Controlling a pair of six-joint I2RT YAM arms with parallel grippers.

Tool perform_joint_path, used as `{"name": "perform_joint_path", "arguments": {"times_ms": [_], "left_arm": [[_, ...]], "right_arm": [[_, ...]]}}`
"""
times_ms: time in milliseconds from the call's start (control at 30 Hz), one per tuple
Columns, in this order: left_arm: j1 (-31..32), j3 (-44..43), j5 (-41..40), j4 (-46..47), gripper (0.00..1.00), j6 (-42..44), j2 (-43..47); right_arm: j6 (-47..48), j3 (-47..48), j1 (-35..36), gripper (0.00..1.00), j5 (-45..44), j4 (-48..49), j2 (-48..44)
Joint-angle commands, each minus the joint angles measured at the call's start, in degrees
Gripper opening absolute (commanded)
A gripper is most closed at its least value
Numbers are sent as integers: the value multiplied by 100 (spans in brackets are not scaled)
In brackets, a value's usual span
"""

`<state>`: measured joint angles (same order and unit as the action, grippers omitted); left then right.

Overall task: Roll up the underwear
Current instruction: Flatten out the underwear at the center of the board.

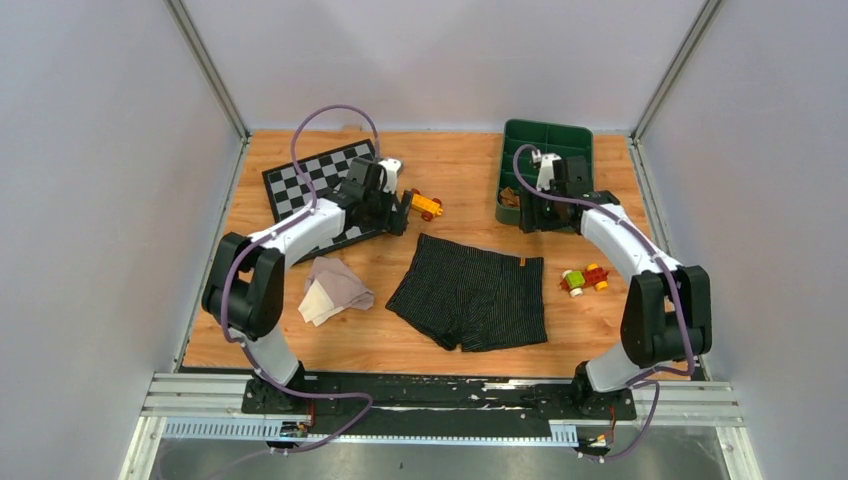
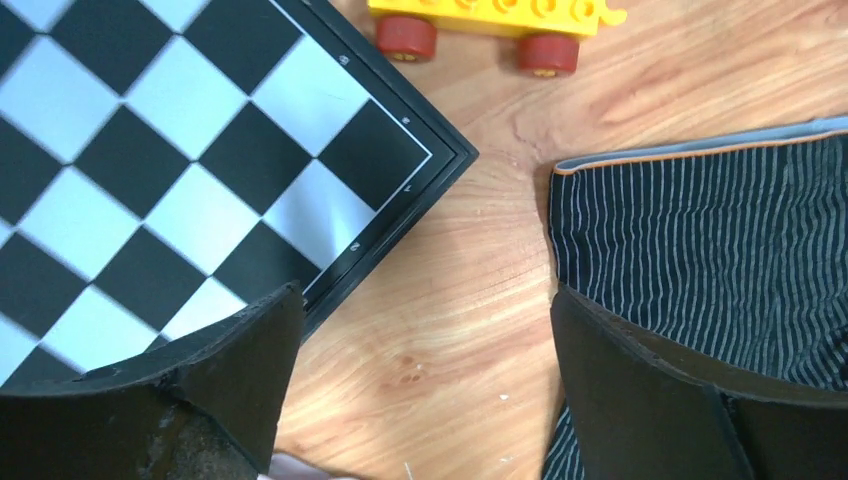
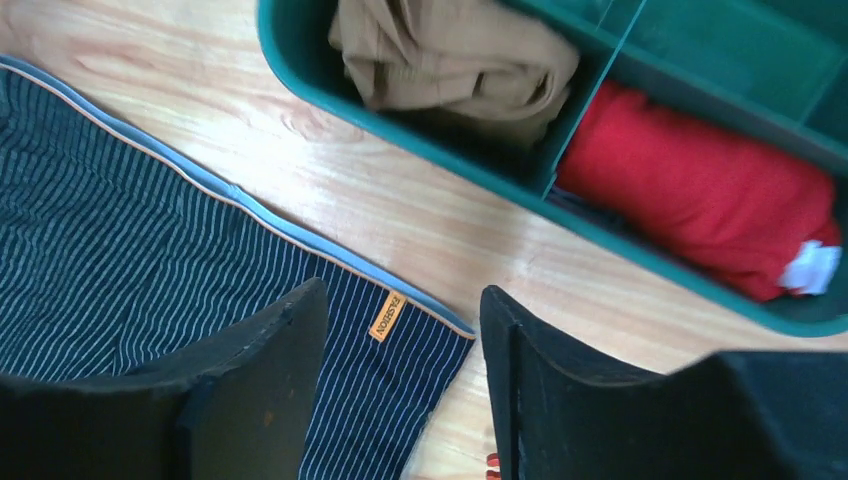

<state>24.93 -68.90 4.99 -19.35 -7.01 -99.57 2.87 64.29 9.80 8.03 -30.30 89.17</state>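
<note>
The black striped underwear lies flat in the middle of the table, waistband towards the back. My left gripper is open and empty over bare wood, between the checkerboard corner and the waistband's left corner. My right gripper is open and empty above the waistband's right corner, by the orange label. The pale pink-beige underwear lies crumpled at the left. The tan-brown underwear sits in the green bin.
The checkerboard mat lies at the back left, its corner under my left finger. A yellow toy car stands beside it. A red cloth fills another compartment of the bin. A small toy lies right of the underwear.
</note>
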Motion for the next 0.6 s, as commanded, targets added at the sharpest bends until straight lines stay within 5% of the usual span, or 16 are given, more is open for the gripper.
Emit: {"name": "perform_joint_path", "arguments": {"times_ms": [0,133,233,300,433,567], "left_arm": [[-5,35,-580,75,100,135,953],[-5,461,1171,108,97,791,1199],[60,169,2906,-583,70,1706,721],[149,-136,3283,-1228,61,2207,326],[190,-30,4021,-1478,59,2742,-87],[301,-3,3932,-1471,58,2654,-434]], "right_arm": [[79,177,-34,63,-73,333,-743],[66,-303,-250,64,410,-34,-1333],[70,-530,-367,43,1101,-179,-1338],[196,-592,-374,32,1626,-188,-1171],[1549,-753,-286,2,2704,-185,-791],[2568,-763,-234,0,2159,-254,-391]]}}
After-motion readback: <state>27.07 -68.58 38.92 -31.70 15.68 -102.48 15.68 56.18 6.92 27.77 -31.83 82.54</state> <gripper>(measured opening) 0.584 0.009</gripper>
